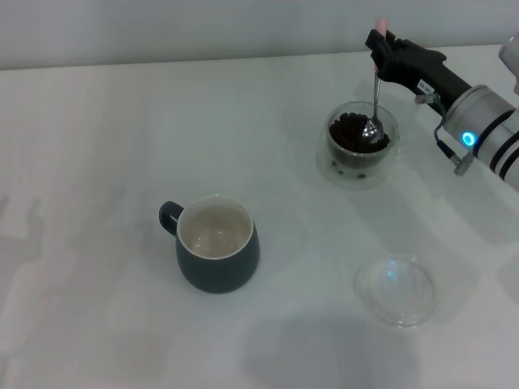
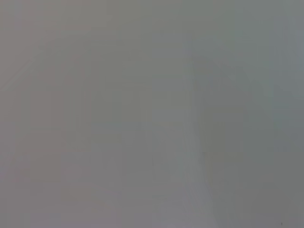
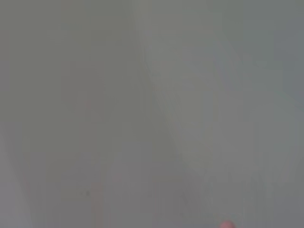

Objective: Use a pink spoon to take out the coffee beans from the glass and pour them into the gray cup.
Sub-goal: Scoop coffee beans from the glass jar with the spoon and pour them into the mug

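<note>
White counter (image 1: 97, 146) stretches beneath a pale wall as the right gripper (image 1: 379, 50) reaches in from the far right, its black jaws clenched on the upper stem of the pink spoon (image 1: 375, 97). A tip of pink handle pokes up above the jaws, and the same pink tip shows at the edge of the right wrist view. Hanging nearly upright, the spoon has its shiny bowl down among the coffee beans (image 1: 353, 134) heaped inside the glass (image 1: 361, 166). Well apart, toward the near left, stands the gray cup (image 1: 216, 253), its cream inside bare and its loop handle turned to the far left. Near the front right, a flat clear round dish (image 1: 396, 290) lies on the counter. Left gripper does not appear in any view.
</note>
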Robot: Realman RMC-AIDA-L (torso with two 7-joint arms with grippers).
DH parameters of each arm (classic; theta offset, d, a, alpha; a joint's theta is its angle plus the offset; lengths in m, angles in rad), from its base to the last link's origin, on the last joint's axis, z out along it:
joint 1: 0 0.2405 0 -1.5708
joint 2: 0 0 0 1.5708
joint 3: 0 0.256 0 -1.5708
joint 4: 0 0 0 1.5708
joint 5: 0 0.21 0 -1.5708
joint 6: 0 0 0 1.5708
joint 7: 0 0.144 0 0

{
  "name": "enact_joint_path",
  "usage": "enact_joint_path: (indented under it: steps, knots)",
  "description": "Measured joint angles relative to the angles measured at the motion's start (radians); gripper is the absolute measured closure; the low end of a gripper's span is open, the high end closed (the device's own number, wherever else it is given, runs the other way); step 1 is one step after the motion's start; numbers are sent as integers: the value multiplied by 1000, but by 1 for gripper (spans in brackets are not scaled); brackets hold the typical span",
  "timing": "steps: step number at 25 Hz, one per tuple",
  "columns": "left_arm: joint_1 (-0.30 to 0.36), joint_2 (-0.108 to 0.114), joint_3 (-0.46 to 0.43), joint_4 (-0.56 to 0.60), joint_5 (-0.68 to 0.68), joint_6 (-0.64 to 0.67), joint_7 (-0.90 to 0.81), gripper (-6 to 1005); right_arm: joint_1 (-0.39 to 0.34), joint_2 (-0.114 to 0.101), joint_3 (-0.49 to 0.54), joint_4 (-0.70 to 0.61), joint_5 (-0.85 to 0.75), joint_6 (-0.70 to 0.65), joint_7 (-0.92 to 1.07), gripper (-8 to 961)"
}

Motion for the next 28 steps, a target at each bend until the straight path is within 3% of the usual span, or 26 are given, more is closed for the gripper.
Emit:
enact_joint_path:
  steps: [19, 28]
  knots:
    - [-15, 0, 0, -13, -1, -2, 0, 556, 9, -4, 12, 1, -4, -145, 457, 781]
    - [-15, 0, 0, -13, -1, -2, 0, 556, 4, -11, 2, -40, -7, -165, 558, 778]
